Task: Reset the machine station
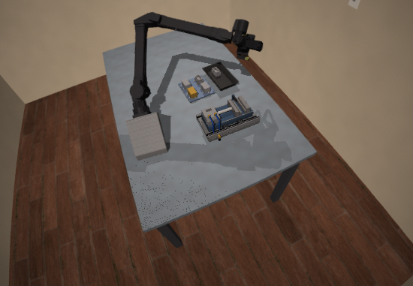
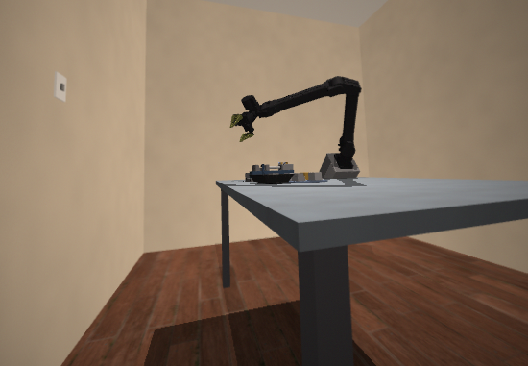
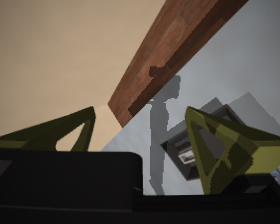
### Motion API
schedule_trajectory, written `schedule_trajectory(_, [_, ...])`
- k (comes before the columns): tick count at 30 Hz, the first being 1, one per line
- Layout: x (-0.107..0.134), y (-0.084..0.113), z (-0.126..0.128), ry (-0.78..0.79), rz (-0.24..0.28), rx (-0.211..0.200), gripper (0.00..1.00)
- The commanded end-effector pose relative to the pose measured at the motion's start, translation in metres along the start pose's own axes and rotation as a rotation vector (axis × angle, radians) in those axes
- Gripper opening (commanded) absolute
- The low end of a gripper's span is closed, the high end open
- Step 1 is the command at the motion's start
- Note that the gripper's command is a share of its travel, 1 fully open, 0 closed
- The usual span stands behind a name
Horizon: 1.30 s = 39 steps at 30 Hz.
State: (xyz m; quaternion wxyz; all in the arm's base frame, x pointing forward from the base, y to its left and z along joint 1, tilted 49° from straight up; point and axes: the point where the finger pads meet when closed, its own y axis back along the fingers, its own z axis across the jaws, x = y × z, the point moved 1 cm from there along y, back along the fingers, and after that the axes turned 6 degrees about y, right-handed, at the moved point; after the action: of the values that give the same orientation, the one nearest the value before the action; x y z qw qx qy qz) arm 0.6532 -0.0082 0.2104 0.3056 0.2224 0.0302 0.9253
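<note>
Both fingers of the pincer (image 1: 251,52) (image 2: 241,129) (image 3: 141,107) stand spread wide, grasping nothing, touching nothing.

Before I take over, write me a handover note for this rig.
Claw: open, nothing held, raised near the table edge.
Outfeed tray: one pocketed part in it.
Infeed plate: brass blank, two gray blocks, and one block that looks pocketed.
Done: one part in the tray.
Left: seemingly move the pocketed-looking block to the tray; check that blanks lie between the pins. I can't confirm a properly seated blank in the vise; check, and load a gray one if needed.
</note>
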Motion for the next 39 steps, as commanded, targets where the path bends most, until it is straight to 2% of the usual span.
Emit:
schedule_trajectory(1, [0.038, -0.014, -0.002, -0.039, 0.017, 0.091, 1.0])
schedule_trajectory(3, [0.038, -0.014, -0.002, -0.039, 0.017, 0.091, 1.0])
schedule_trajectory(4, [0.053, -0.014, -0.006, -0.081, 0.013, 0.129, 1.0])
schedule_trajectory(5, [0.053, -0.014, -0.005, -0.08, 0.013, 0.129, 1.0])
schedule_trajectory(6, [0.067, -0.013, -0.01, -0.119, 0.009, 0.168, 1.0])
schedule_trajectory(7, [0.067, -0.013, -0.011, -0.121, 0.008, 0.168, 1.0])
schedule_trajectory(9, [0.098, -0.01, -0.02, -0.194, 0.002, 0.249, 1.0])
schedule_trajectory(10, [0.098, -0.01, -0.021, -0.195, 0.002, 0.249, 1.0])
schedule_trajectory(12, [0.129, -0.004, -0.031, -0.261, -0.002, 0.33, 1.0])
schedule_trajectory(13, [0.128, -0.003, -0.031, -0.262, -0.002, 0.33, 1.0])
schedule_trajectory(15, [0.159, 0.005, -0.041, -0.32, -0.004, 0.41, 1.0])
schedule_trajectory(16, [0.159, 0.005, -0.041, -0.32, -0.004, 0.409, 1.0])
schedule_trajectory(18, [0.187, 0.014, -0.051, -0.37, -0.004, 0.485, 1.0])
schedule_trajectory(20, [0.187, 0.014, -0.051, -0.37, -0.004, 0.485, 1.0])
schedule_trajectory(24, [0.237, 0.035, -0.066, -0.449, 0.001, 0.615, 1.0])
schedule_trajectory(28, [0.272, 0.053, -0.076, -0.499, 0.007, 0.71, 1.0])
schedule_trajectory(33, [0.295, 0.065, -0.082, -0.531, 0.013, 0.772, 1.0])
schedule_trajectory(39, [0.298, 0.067, -0.086, -0.547, 0.016, 0.792, 1.0])
